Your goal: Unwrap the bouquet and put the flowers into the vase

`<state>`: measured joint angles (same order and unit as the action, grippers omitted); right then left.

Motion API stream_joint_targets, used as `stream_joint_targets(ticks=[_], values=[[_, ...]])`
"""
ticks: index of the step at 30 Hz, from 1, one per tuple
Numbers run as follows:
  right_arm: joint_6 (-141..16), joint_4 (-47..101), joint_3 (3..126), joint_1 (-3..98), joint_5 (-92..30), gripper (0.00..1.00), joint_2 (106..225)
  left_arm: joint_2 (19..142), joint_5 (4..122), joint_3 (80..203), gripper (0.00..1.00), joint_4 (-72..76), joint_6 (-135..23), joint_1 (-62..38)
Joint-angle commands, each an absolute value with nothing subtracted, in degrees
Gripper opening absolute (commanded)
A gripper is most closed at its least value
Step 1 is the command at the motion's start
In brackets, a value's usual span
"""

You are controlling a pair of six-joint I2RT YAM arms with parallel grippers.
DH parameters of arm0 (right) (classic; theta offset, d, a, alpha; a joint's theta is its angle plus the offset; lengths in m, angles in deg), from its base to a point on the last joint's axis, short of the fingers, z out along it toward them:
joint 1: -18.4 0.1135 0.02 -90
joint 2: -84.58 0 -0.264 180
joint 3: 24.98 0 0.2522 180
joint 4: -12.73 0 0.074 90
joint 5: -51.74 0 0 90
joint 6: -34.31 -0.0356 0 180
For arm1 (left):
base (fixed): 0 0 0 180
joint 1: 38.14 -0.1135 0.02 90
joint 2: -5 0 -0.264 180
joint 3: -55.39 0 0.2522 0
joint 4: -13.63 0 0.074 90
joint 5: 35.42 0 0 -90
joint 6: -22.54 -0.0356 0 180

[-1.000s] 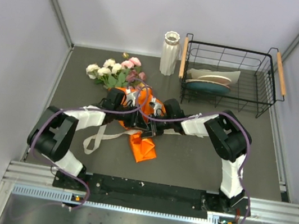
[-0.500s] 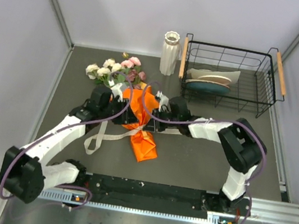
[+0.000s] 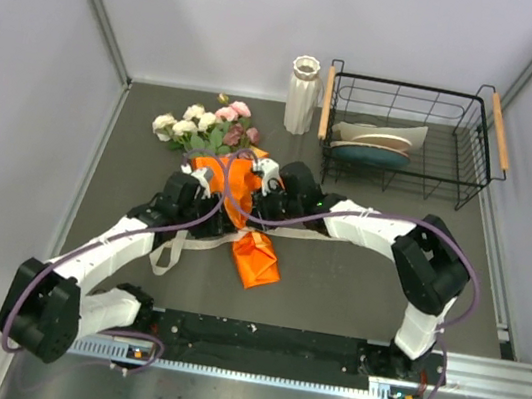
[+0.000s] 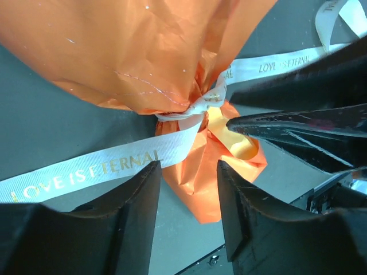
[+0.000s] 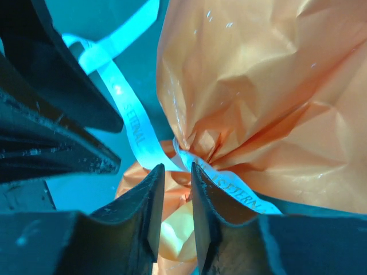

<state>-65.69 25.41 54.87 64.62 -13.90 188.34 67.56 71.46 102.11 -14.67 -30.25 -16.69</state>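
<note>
The bouquet lies on the dark table, its flowers (image 3: 206, 127) at the far left and its orange paper (image 3: 255, 259) trailing toward me. A cream ribbon (image 4: 92, 172) printed "LOVE IS ETERNAL" is still knotted round the paper's neck (image 5: 192, 163). My left gripper (image 3: 213, 199) comes in from the left, open, and the paper's tail (image 4: 195, 183) shows beyond its gap (image 4: 186, 220). From the right, my right gripper (image 3: 259, 190) hangs just short of the knot, open by a narrow gap (image 5: 176, 212) with nothing in it. The white ribbed vase (image 3: 302, 94) stands upright at the back.
A black wire basket (image 3: 474, 162) with wooden handles holds plates at the back right, next to the vase. Loose ribbon ends (image 3: 170, 245) trail over the table to the left of the paper. Grey walls close in both sides.
Both grippers have opened and let go at the bouquet's neck. The left arm has stretched out lower along the table, and the right gripper has shifted a little toward the flowers.
</note>
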Motion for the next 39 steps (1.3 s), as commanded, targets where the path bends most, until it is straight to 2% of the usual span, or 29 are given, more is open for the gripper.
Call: stream_joint_targets(ticks=[1,2,4,11,20,23,25,27,28,29,31,35,38,39], values=[[-62.4,30.5,58.2,66.5,-18.2,0.17,189.9,69.3,69.8,101.1,0.42,-9.4,-29.7,-16.8],[-62.5,30.9,58.6,66.6,-19.0,0.13,190.7,69.9,69.4,100.9,0.41,-9.0,-29.7,-16.8],[-62.7,30.9,58.5,66.8,-19.8,0.12,191.1,71.9,69.3,100.6,0.38,-7.9,-29.8,-16.9],[-62.1,30.5,60.3,66.8,-20.3,0.27,193.6,74.4,69.6,100.0,0.35,-5.9,-30.3,-16.8],[-61.6,30.6,62.5,67.3,-18.8,0.36,195.4,74.4,71.0,98.6,0.34,-5.0,-30.1,-16.7],[-61.6,30.7,62.8,67.9,-19.3,0.36,195.8,74.3,70.8,98.3,0.34,-5.0,-30.2,-16.8],[-61.7,31.3,63.1,68.1,-20.2,0.33,196.0,74.3,71.0,98.3,0.34,-4.8,-30.0,-16.8],[-61.6,31.8,63.2,68.2,-20.7,0.26,196.1,74.2,71.4,98.4,0.34,-4.6,-29.9,-16.7],[-61.6,31.7,63.2,68.2,-21.7,0.21,195.8,74.0,71.7,98.7,0.34,-4.6,-29.9,-16.7],[-61.6,31.9,63.4,68.2,-22.2,0.1,195.3,73.6,71.8,98.7,0.34,-4.6,-30.0,-16.8],[-61.7,34.1,63.8,68.2,-23.6,0.0,193.9,72.9,71.8,99.0,0.36,-5.0,-30.1,-16.7],[-62.6,37.7,64.5,68.9,-24.4,0.0,187.9,70.0,71.7,100.2,0.46,-6.0,-30.1,-16.7],[-66.0,37.8,64.4,69.0,-21.7,0.0,187.0,68.0,70.8,100.6,0.46,-5.5,-30.6,-16.7],[-68.7,37.4,64.3,69.0,-19.9,0.0,186.9,67.6,70.6,100.6,0.42,-5.2,-30.9,-16.7]])
